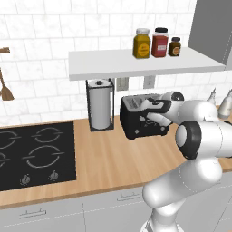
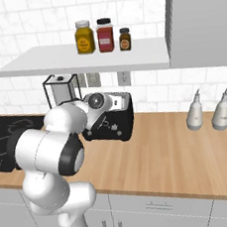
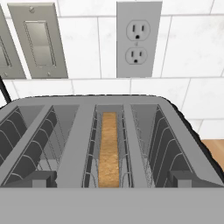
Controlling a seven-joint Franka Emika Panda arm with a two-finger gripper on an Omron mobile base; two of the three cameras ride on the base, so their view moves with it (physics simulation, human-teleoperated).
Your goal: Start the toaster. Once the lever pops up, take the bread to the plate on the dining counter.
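Right now the worktop (image 1: 118,158) carries the toaster (image 1: 136,118) against the tiled wall, just beside the paper-towel holder (image 1: 100,105) and under the shelf (image 1: 136,63) with three jars. The arm reaches over the toaster from the front, and its gripper (image 1: 152,118) hangs close above the top of the toaster, with the jaws standing wide apart and holding nothing. Seen from the hand, the bread (image 3: 108,148) stands on edge in the third slot from the left, directly ahead of the gripper and a little below it. Its long edge runs away from the hand toward the wall socket (image 3: 138,39). I judge that the lever is already down; I cannot tell where it is on the front.
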